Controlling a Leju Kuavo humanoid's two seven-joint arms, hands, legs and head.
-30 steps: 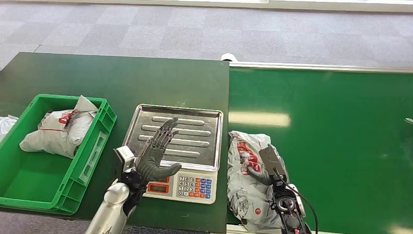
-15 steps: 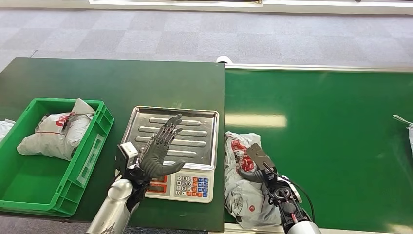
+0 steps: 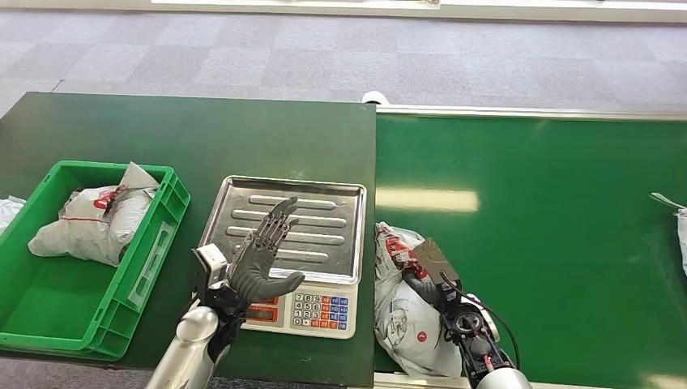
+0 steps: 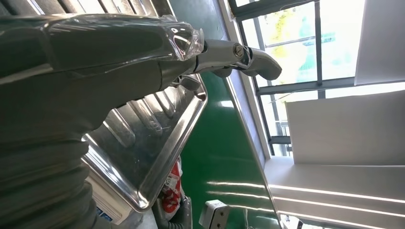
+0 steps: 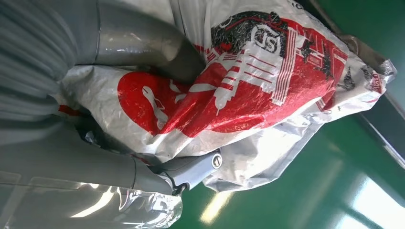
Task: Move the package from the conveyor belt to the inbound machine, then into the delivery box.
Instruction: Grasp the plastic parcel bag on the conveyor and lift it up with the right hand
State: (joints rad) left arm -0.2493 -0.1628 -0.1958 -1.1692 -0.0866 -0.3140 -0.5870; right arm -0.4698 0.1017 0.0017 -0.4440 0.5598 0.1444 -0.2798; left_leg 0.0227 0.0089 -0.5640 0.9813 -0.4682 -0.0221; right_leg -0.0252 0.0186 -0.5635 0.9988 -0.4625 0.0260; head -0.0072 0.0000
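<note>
from the head view the package (image 3: 401, 312) is on the conveyor belt (image 3: 535, 235), right at its near edge next to the inbound machine, and the right hand (image 3: 425, 271) has its fingers wrapped around the bag's upper part, so it looks grabbed but not lifted yet as far as i can tell. the left hand (image 3: 263, 259) hovers over the front of the inbound machine (image 3: 288, 243), fingers spread and holding nothing. the green delivery box (image 3: 154, 243) on the left already has one bag (image 3: 89, 223) in it. left wrist view: fingers (image 4: 239, 55) sticking out above the steel tray (image 4: 162, 138), nothing in the hand. right wrist view: thumb (image 5: 143, 45) and fingers (image 5: 186, 171) pinching the red and white package (image 5: 248, 90) from both sides. so both the weighing step and the box drop are left for this one.
</note>
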